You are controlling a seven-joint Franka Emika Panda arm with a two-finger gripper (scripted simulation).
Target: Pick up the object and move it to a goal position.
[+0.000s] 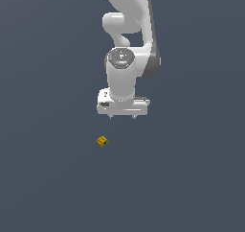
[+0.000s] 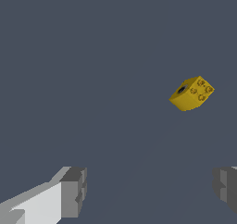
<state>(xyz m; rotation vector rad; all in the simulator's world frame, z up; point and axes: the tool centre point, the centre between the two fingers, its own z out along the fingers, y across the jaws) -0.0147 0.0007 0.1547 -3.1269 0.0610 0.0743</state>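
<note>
The object (image 1: 102, 141) is a tiny yellow-orange block with small dark marks, lying on the dark grey floor in the exterior view, lower and a little toward that view's left of the gripper. The white gripper (image 1: 122, 116) hangs above the floor, pointing down, open, with nothing between its short fingertips. In the wrist view the object (image 2: 191, 94) shows a dark hole on one face and small studs on another. It lies well apart from the two grey fingers (image 2: 74, 190), which stand wide apart around the gripper (image 2: 150, 188) midpoint.
The white arm (image 1: 128, 29) rises behind the gripper toward the top of the exterior view. Plain dark grey floor (image 1: 48, 178) surrounds the block on all sides.
</note>
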